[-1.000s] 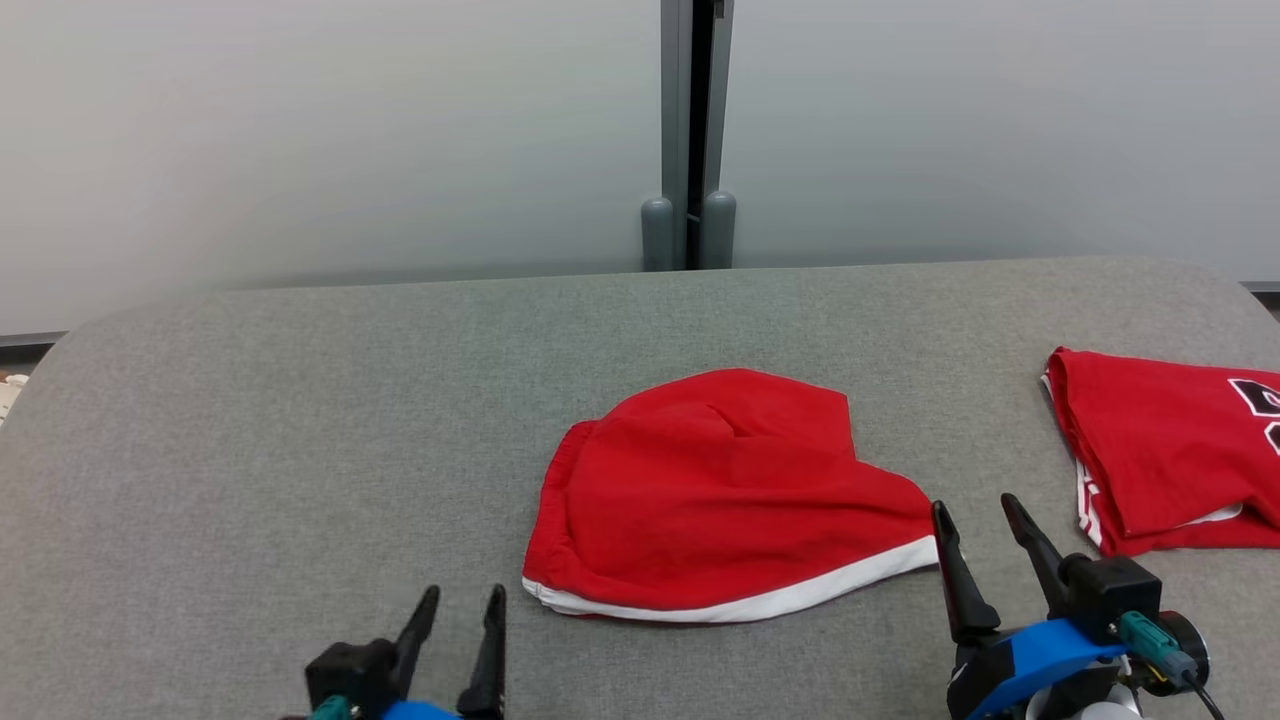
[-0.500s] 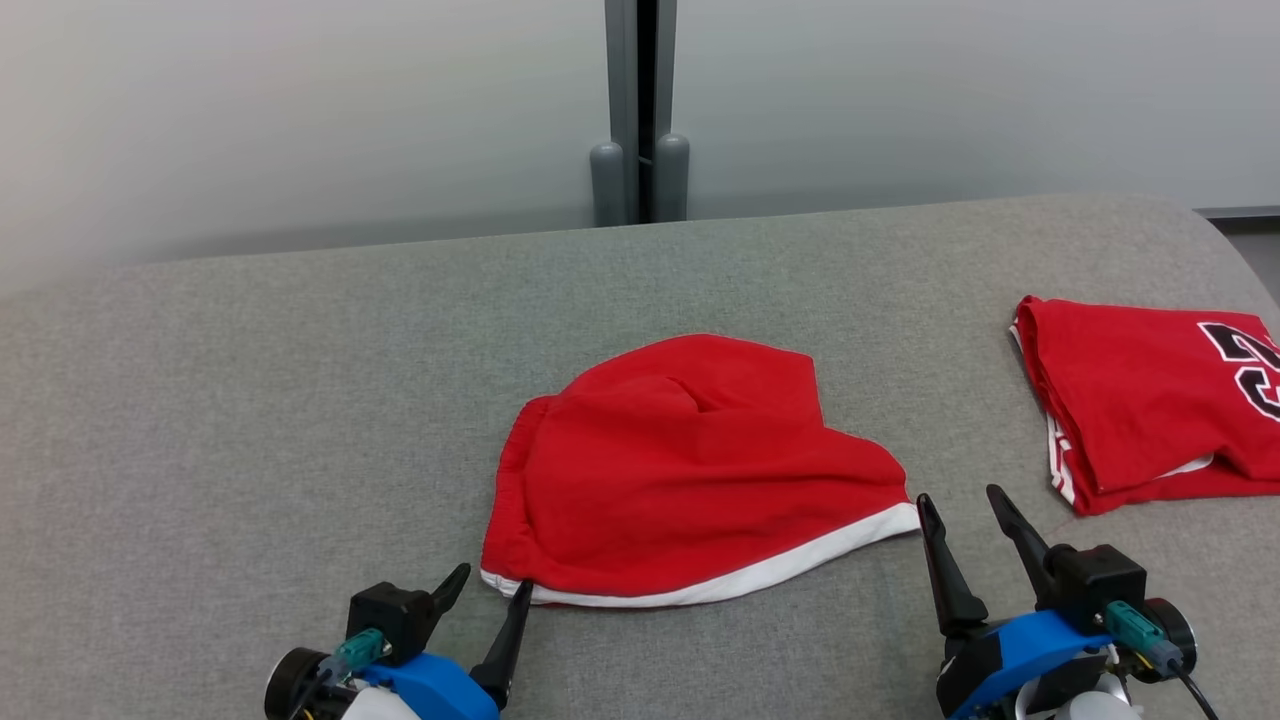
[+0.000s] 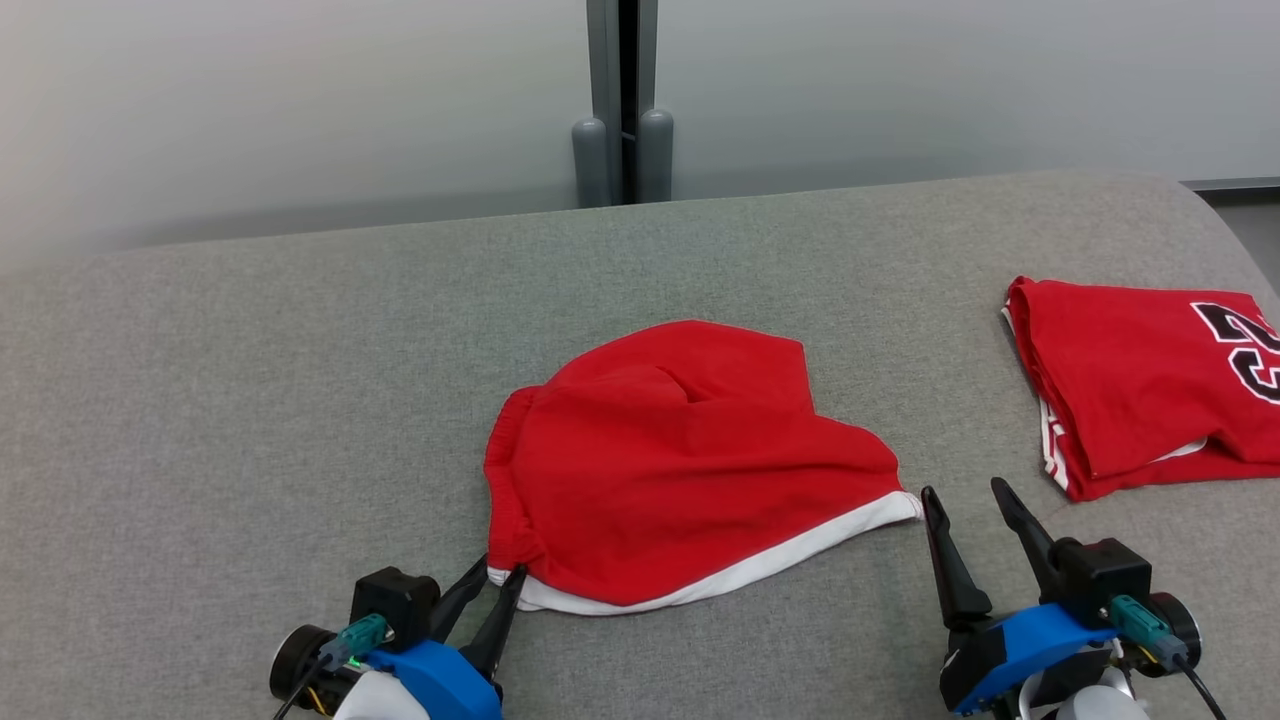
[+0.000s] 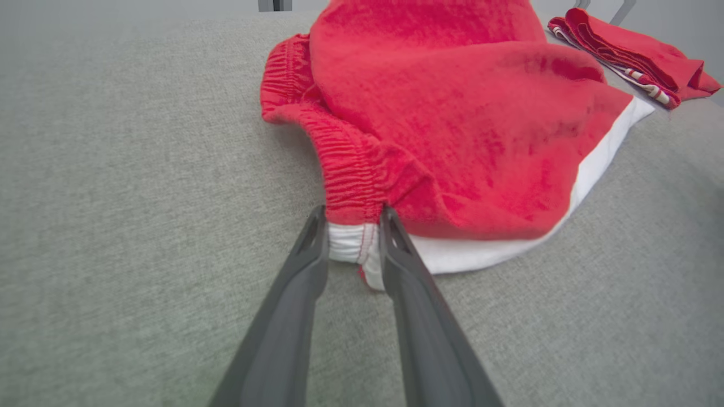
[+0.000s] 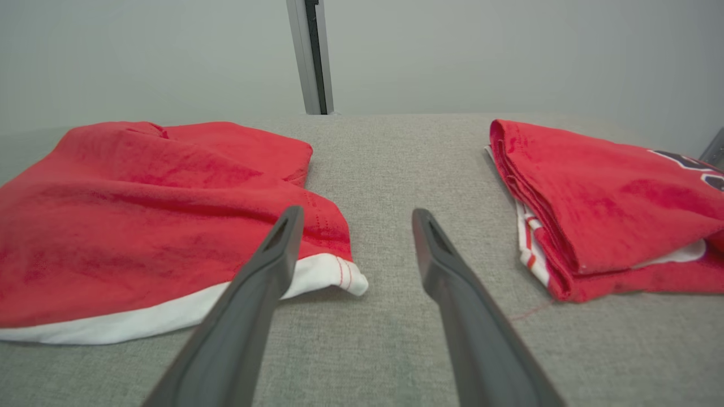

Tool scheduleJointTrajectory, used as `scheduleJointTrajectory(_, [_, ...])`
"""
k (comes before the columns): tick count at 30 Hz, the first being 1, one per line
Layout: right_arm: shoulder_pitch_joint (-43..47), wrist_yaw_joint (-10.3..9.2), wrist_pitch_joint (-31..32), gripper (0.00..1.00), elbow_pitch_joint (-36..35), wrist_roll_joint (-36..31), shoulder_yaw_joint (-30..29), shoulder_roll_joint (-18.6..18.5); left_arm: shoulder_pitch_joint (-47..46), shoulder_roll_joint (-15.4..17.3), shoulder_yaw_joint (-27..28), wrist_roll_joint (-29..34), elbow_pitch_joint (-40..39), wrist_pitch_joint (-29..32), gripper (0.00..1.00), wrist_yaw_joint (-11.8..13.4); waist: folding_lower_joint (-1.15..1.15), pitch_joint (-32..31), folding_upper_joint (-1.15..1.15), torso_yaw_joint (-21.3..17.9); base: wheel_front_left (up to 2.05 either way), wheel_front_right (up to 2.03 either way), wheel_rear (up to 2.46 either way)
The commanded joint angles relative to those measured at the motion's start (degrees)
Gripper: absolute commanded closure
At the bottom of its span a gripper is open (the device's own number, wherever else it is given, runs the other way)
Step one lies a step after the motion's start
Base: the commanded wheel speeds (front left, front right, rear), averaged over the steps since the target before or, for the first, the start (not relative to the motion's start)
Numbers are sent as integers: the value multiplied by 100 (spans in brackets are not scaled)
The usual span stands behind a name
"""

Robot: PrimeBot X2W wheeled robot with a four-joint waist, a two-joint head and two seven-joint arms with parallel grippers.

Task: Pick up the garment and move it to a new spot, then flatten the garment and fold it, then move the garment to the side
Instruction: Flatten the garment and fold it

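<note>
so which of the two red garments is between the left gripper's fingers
The red shorts with the white hem: the left gripper is closing on their near corner. The folded numbered jersey lies apart on the right.

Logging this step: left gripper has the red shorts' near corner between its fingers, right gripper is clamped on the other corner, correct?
No: the right gripper is open beside the other corner of the red shorts; see the right wrist view. The left gripper part holds.

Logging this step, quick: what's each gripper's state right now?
Left gripper: closing on the near corner of the red shorts.
Right gripper: open, holding nothing, next to the shorts' other hem corner.
</note>
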Motion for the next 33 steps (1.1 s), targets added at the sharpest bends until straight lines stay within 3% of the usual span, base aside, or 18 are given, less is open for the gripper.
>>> scheduleJointTrajectory(1, [-80, 1, -21, 0, -9, -46, -30, -10, -133, 40, -55, -53, 25, -50, 59, -6, 0, 12, 0, -1, 0, 0, 0])
scheduleJointTrajectory(3, [-83, 1, -21, 0, 51, -91, -77, -10, -177, 90, -151, -136, 58, -57, 72, -6, 0, 26, 0, -1, 0, 0, 0])
scheduleJointTrajectory(5, [-95, 1, 31, 0, 151, -173, -146, -10, -208, 132, -264, -221, 98, -71, 100, -6, 0, 44, 0, 6, 0, 0, 0])
scheduleJointTrajectory(15, [-432, 1, 272, 0, 685, -504, -373, -9, -405, 212, -245, -373, 254, -389, 100, -7, 0, 136, 0, 70, 0, 0, 0])
scheduleJointTrajectory(26, [-769, 1, 612, 0, 1569, -517, 218, -12, -466, 154, -296, -396, 299, -503, 100, -7, 0, 189, 0, 190, 0, 0, 0])
scheduleJointTrajectory(27, [-789, 1, 610, 46, 1617, -490, 251, -11, -467, 155, -294, -400, 301, -501, 100, -7, 0, 190, 0, 195, 0, 0, 0])
scheduleJointTrajectory(29, [-814, 1, 606, 67, 1692, -457, 302, -10, -472, 166, -279, -412, 299, -505, 100, -7, 0, 191, 0, 196, 0, 0, 0])
scheduleJointTrajectory(33, [-899, 0, 669, 93, 1877, -386, 388, -11, -474, 189, -262, -432, 285, -532, 100, -7, 0, 189, 0, 185, 0, 0, 0])
